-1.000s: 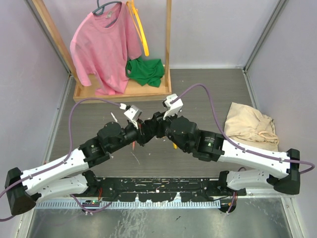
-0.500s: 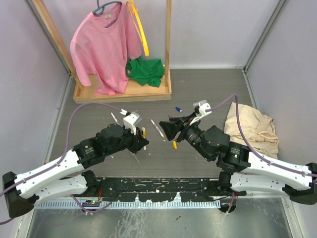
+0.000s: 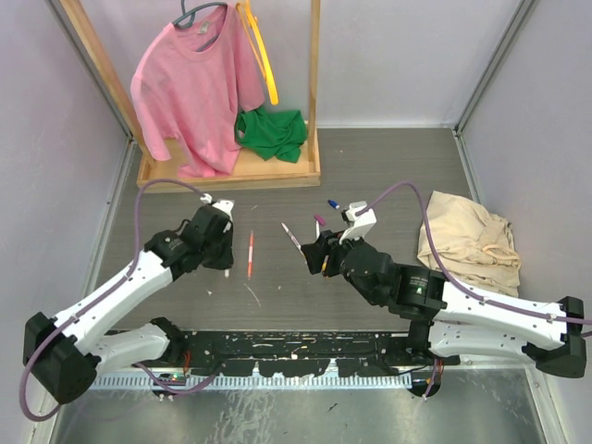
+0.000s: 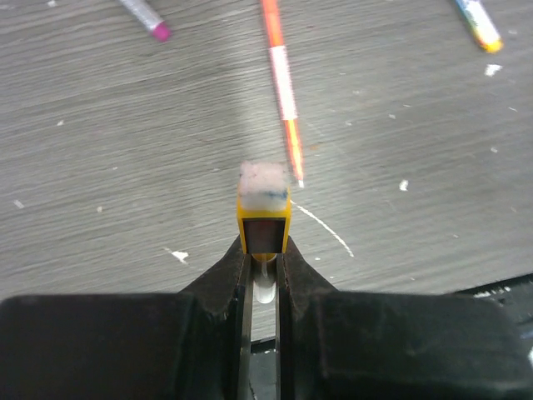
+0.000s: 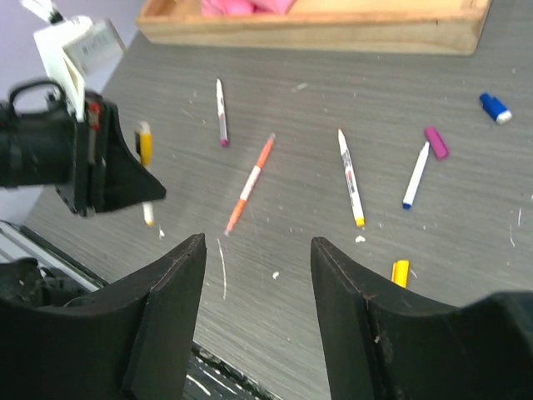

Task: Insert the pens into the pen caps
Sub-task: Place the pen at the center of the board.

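Note:
My left gripper [image 3: 226, 261] [image 4: 264, 250] is shut on a white pen with a yellow cap [image 4: 264, 218], held above the table; it shows in the right wrist view [image 5: 146, 143] too. My right gripper [image 3: 313, 257] [image 5: 256, 250] is open and empty above the table. An orange pen [image 3: 250, 254] [image 4: 283, 83] [image 5: 248, 183] lies between the grippers. A yellow-tipped pen [image 3: 292, 238] [image 5: 351, 177], a blue-tipped pen [image 5: 415, 175] and a magenta-tipped pen [image 5: 221, 112] lie flat. A magenta cap [image 3: 321, 222] [image 5: 435, 142], a blue cap [image 3: 331, 203] [image 5: 494, 107] and a yellow cap [image 5: 400, 272] lie loose.
A wooden rack [image 3: 231, 171] at the back holds a pink shirt [image 3: 194, 83], a green cloth [image 3: 271, 132] and a yellow strap [image 3: 264, 55]. A beige cloth [image 3: 467, 236] lies at the right. White scraps dot the table.
The two grippers, close together at the middle a second ago, have drawn apart. The left one swung left with the yellow-capped pen. The right one pulled back to the right.

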Robot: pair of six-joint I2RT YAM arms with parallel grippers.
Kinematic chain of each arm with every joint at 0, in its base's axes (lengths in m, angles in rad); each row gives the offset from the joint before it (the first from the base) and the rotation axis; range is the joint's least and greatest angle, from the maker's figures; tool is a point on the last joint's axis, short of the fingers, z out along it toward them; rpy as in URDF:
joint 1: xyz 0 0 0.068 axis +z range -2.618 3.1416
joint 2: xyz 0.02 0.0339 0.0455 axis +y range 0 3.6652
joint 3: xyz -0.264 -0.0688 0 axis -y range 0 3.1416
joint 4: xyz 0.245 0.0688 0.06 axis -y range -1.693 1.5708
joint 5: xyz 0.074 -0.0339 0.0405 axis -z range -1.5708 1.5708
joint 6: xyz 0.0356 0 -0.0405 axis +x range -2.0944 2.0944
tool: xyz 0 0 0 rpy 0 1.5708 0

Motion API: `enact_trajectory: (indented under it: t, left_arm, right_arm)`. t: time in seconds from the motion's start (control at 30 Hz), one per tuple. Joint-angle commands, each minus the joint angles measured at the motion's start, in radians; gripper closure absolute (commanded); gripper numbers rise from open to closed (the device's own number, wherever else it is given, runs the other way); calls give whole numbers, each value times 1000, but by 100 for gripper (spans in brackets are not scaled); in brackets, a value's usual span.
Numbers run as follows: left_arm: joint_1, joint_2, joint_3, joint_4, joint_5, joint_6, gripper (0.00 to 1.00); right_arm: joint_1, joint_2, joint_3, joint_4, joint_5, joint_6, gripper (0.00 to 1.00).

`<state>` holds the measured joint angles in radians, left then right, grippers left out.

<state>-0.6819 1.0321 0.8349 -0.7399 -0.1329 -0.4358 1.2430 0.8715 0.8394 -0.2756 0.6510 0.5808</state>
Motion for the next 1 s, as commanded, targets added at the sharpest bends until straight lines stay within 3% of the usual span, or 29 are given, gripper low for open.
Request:
enact_trajectory:
  t: [0.0,0.13,0.3,0.57,0.73,0.97]
  left_arm:
    - [67,80,59,-81,4,36,100]
    - [118,217,91,-122,33,51,100]
    - [166,330,85,-46,76,54,100]
    - [173,473,80,13,122,29,96]
    - [173,507,59,35,110,17,82]
    - [174,495,44,48,97,1,72]
  right_arm:
    - [-4,1,-23,-25,-41,87,41]
    - [-4,-37,-64,-8,-62,130,41]
    - [-4,-104,-124,9,-66,142,41]
    - [-8,-85,-123,0,-72,83,41]
    - [-8,-72,-126,4,-98,84,41]
    - [-8,-114,-158,4,-112,100,41]
